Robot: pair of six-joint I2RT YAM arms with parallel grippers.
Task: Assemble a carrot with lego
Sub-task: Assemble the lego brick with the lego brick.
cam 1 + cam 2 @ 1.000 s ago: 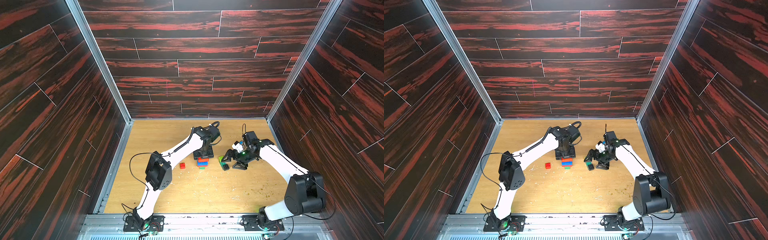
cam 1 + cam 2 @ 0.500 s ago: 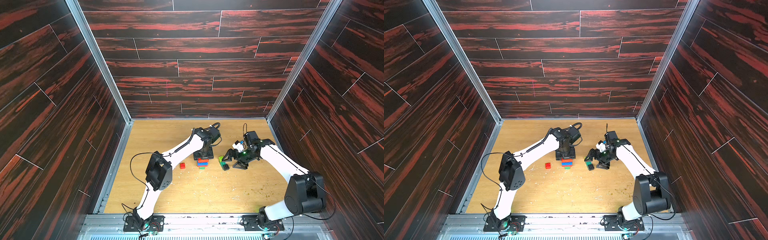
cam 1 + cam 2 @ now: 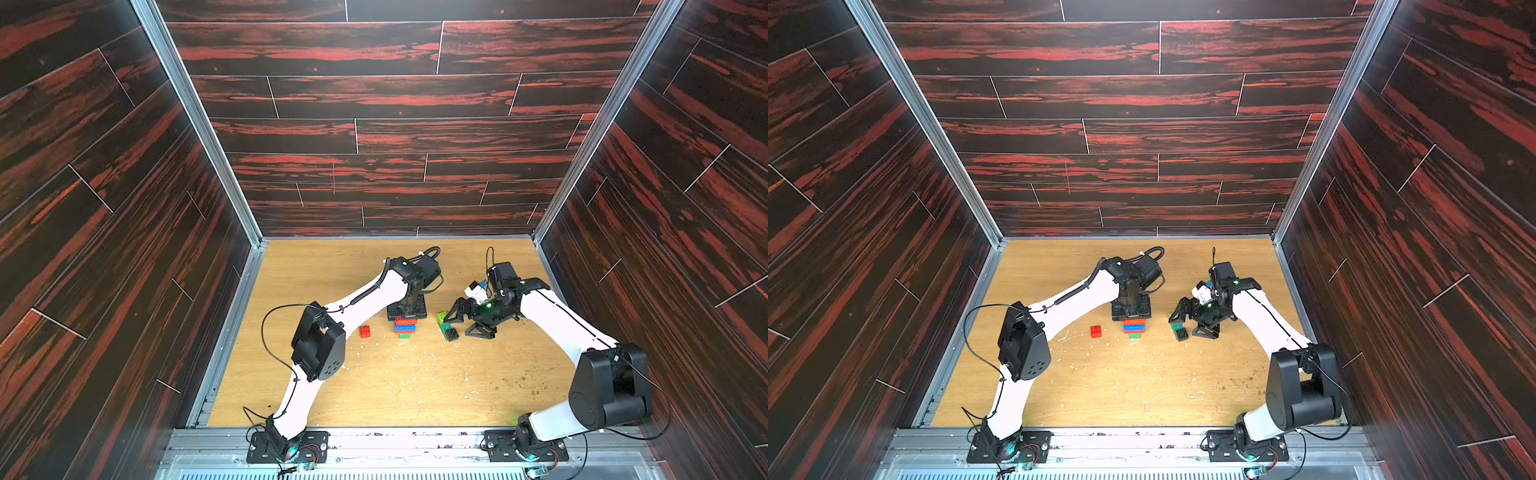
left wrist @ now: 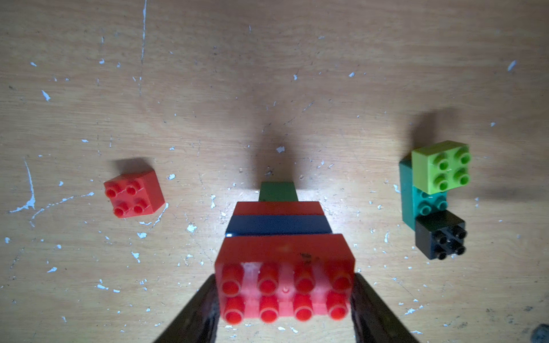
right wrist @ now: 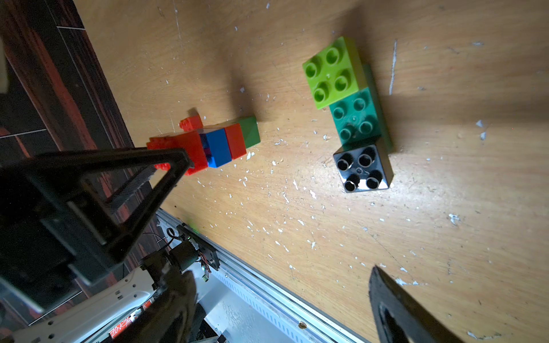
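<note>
The carrot's body is a stack of joined lego: red, blue, red and a green tip. My left gripper is shut on its studded red end brick, one finger on each side. A teal bar lies apart to the stack's right, with a lime brick and a black brick on it. My right gripper hangs open just above and right of this bar, with nothing between its fingers. One loose red brick sits left of the stack.
The wooden table is speckled with white flecks. Dark wood-pattern walls close it in at the back and both sides. A metal rail runs along the front edge. One finger of the left gripper fills part of the right wrist view.
</note>
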